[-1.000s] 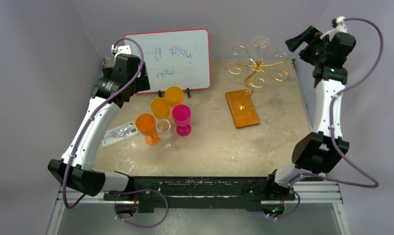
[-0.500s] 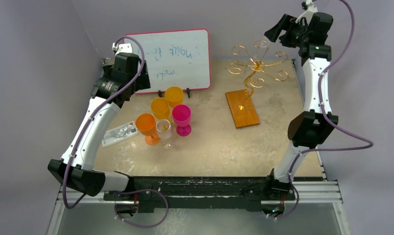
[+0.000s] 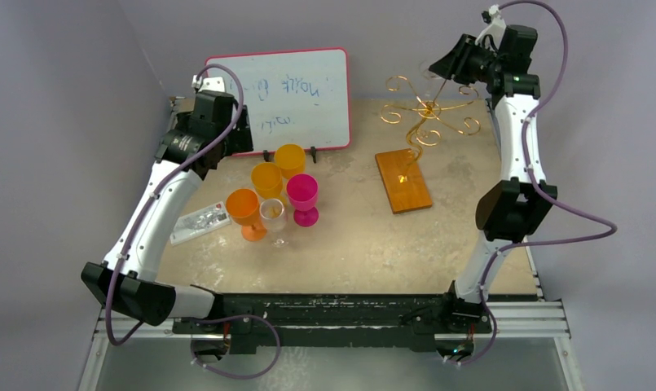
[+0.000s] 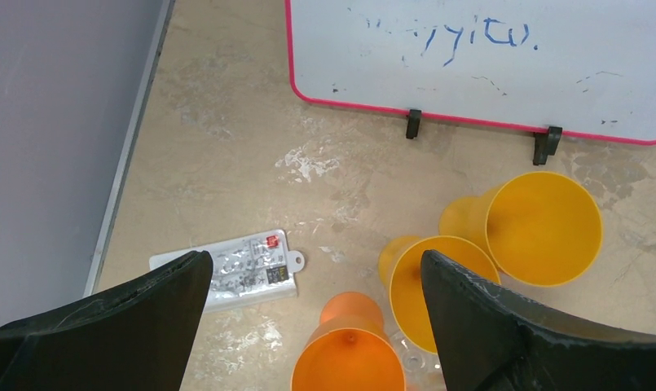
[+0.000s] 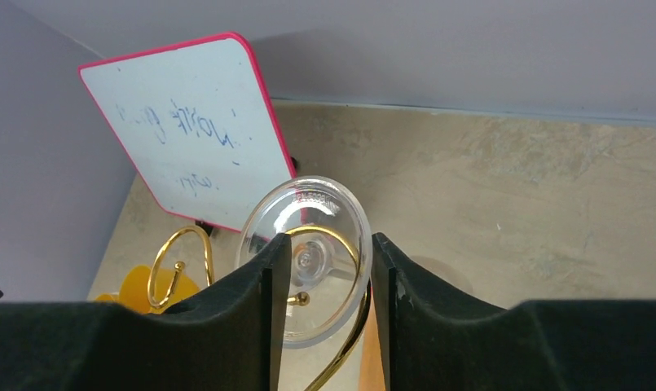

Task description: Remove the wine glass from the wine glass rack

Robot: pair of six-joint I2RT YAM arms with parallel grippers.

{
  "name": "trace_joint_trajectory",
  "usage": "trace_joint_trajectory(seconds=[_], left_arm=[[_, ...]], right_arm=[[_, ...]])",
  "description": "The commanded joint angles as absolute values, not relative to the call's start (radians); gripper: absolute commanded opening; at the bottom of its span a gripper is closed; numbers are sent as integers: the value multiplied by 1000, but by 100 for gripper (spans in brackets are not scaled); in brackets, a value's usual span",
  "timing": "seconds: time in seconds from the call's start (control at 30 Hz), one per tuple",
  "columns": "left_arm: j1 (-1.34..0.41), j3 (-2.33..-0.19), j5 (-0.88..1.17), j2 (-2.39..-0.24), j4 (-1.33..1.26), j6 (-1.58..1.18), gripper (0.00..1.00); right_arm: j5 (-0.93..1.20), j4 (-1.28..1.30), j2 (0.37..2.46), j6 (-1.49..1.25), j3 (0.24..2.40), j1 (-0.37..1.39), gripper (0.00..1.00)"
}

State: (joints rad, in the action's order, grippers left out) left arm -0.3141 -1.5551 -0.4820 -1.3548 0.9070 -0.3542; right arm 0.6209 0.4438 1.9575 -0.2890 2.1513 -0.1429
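The clear wine glass (image 5: 308, 204) hangs upside down on the wine glass rack (image 3: 426, 114), a gold wire stand on an orange-brown wooden base (image 3: 403, 181). In the right wrist view the glass's round foot rests on a gold scroll arm (image 5: 350, 350). My right gripper (image 5: 331, 238) is at the foot, its jaws half narrowed with a gap still between them, and the stem shows in that gap. In the top view this gripper (image 3: 442, 69) is high at the rack's back arm. My left gripper (image 4: 316, 265) hangs wide open above the cups, holding nothing.
A red-framed whiteboard (image 3: 288, 94) stands at the back left. In front of it is a cluster of cups: orange (image 3: 244, 208), two yellow (image 3: 267, 177), pink (image 3: 302, 194) and a small clear one (image 3: 272, 213). A flat white packet (image 3: 200, 221) lies at their left.
My right arm has swung leftward to the glass on the rack, and its jaws have narrowed around the foot. The left arm has stayed still.
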Motion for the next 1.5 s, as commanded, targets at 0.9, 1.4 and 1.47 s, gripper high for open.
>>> trace_joint_trajectory(seconds=[0.9,1.4,1.47], left_arm=[[-306,-1513,-468,-1253,980,-333,98],[-306,-1469,-487,-1164,1031,-379,97],[-306,-1465,-487,-1155,1039,-385,97]], right_arm=[[580,296,1864,-477,2034,-141,34],[472,322,1886,-459,2089,-132,16],[447,319,1884,-465,2092,-128,16]])
